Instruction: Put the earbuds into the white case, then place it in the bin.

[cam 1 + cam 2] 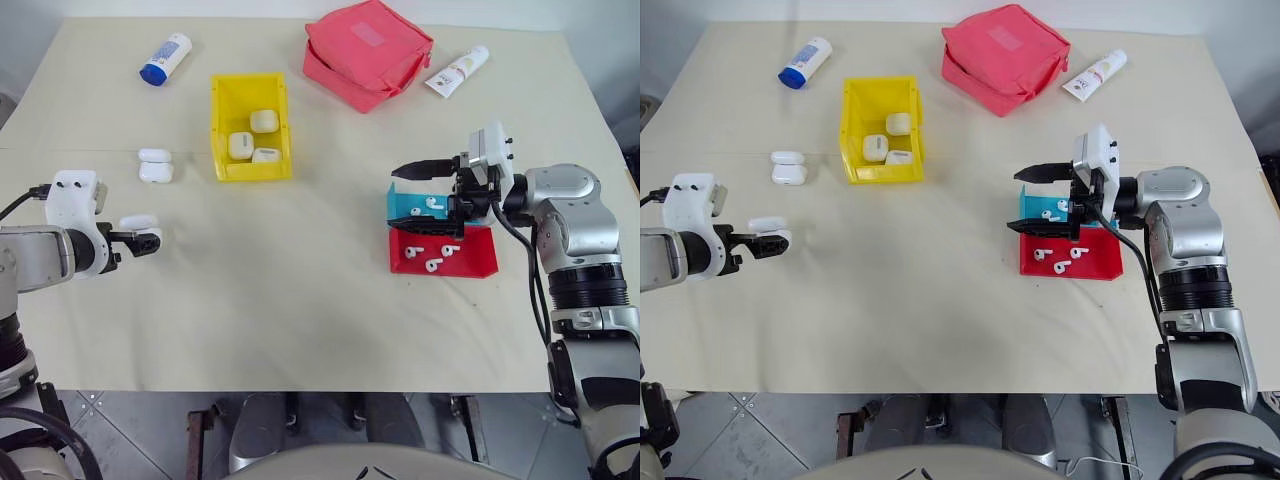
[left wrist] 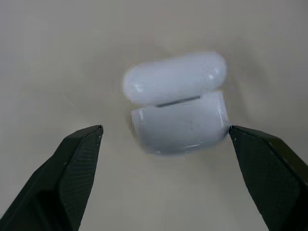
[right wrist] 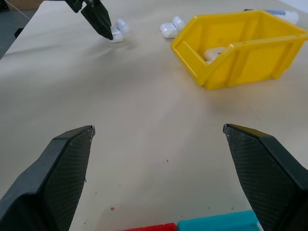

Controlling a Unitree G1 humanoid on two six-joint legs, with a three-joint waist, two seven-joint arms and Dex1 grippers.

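Reaching: the left gripper (image 1: 148,240) stood spread wide at the left edge of the frame, its fingers either side of a white case (image 1: 138,222) lying on the table (image 1: 300,300), not yet clenched on it.
Case, look: in the left wrist view the white case (image 2: 178,103) was glossy, rounded, with its lid wide open beside the body; one finger looked to be touching or just beside its side, the other stood apart.
Right claw: the right gripper (image 1: 425,195) hung released, grasping nothing, over the blue tray (image 1: 405,205) and the red tray (image 1: 470,255) at centre right.
Earbuds: several earbuds (image 1: 440,250) lay loose in the red tray, others on the blue tray; none sat in the case being reached for.
Bin: the yellow bin (image 1: 222,130), upper centre-left, already held three cases (image 1: 241,145).
Spare: another case (image 1: 155,166) lay left of the bin, above the left claw.
Progress, as judged: early for this case; it was neither gripped nor loaded nor binned. Left to do: grip it, load the buds, close it, carry it to the bin.
Clutter: red pouch (image 1: 368,52), white tube (image 1: 458,70) and blue-capped bottle (image 1: 166,58) along the top, all untouched.
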